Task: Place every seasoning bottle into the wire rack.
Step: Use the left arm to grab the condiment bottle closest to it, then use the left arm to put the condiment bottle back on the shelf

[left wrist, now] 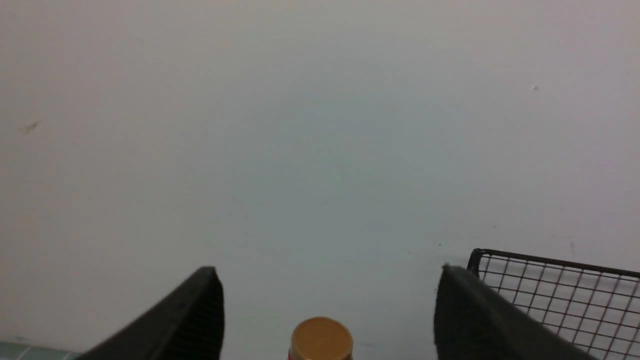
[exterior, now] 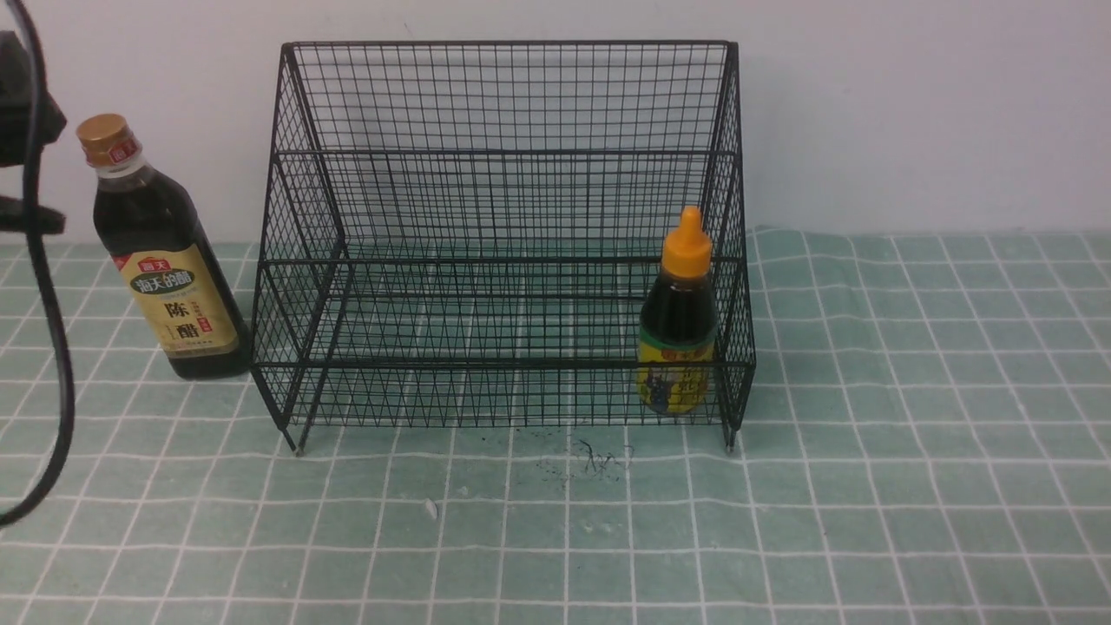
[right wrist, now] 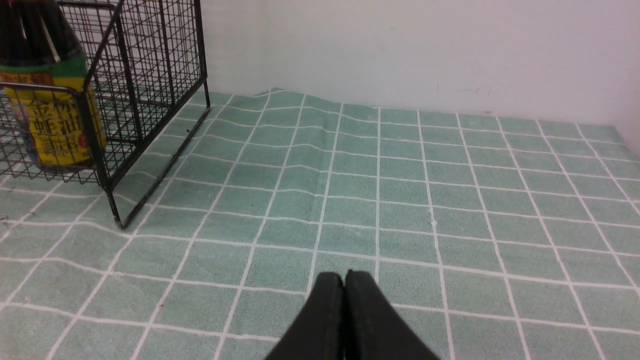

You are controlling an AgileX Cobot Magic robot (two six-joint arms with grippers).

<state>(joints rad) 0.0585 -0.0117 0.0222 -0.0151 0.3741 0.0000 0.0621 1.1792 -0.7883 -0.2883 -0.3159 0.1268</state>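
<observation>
Seasoning bottle with gold cap [exterior: 165, 252]: outside the wire rack [exterior: 503, 258], just beside its left side, standing on the checked cloth; in the front view it leans, cap toward the left.
Its label: tan, with an oval green patch, a small red roof-shaped mark and dark characters; the liquid behind the glass is dark.
Seasoning bottle with orange nozzle cap [exterior: 677, 321]: inside the wire rack, near the right side wall, upright, nozzle pointing up; the lower front mesh crosses its yellow-green label.
Wire rack: black mesh, tall back, sloping sides, short legs on the cloth; the shorter bottle sits in its lowest part, behind the front mesh.
Left gripper [left wrist: 328, 300]: fingers spread wide apart, nothing held; in the left wrist view the gold cap shows between the two fingers, well clear of both. In the front view, part of it shows at the far left, near the cap.
Right gripper [right wrist: 346, 285]: fingertips together, nothing held, over the cloth and apart from the rack.
Checked cloth [exterior: 911, 486]: green with white lines, a few dark marks and small pale flecks in front of the rack.
Dark cable [exterior: 54, 330]: curves down the left edge of the front view.
Wall [exterior: 920, 113]: pale, behind the rack.
</observation>
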